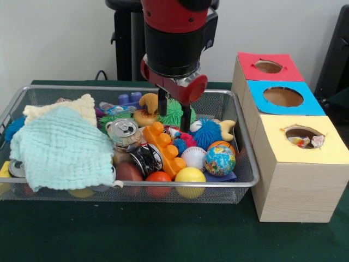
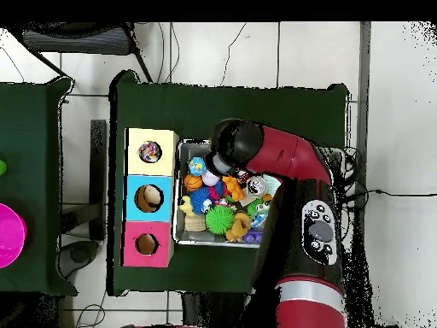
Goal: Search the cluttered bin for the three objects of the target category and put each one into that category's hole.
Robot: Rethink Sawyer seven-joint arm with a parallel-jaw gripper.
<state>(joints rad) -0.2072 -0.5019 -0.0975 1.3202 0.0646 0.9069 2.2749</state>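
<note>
A wire bin (image 1: 246,143) holds a jumble of toys. My gripper (image 1: 174,117) hangs over the bin's near part, open, with its black fingers above the toys, nearer than a green spiky ball (image 1: 174,111). The fingers do not touch the ball. A blue spiky ball (image 1: 208,131), a globe ball (image 1: 220,160), a baseball (image 1: 193,157) and a yellow ball (image 1: 190,179) lie to the right and nearer. Beside the bin stand three boxes with holes: red (image 1: 289,68), blue (image 1: 308,103) and yellow (image 1: 283,144). In the overhead view the arm (image 2: 282,158) hides the gripper.
A pale green cloth (image 1: 62,147) and a cream cloth (image 1: 60,108) cover the bin's left half. A dented can (image 1: 124,131) and an orange toy block (image 1: 162,146) lie mid-bin. Small objects show inside the yellow hole (image 1: 303,141). Dark green fabric (image 1: 136,229) covers the table.
</note>
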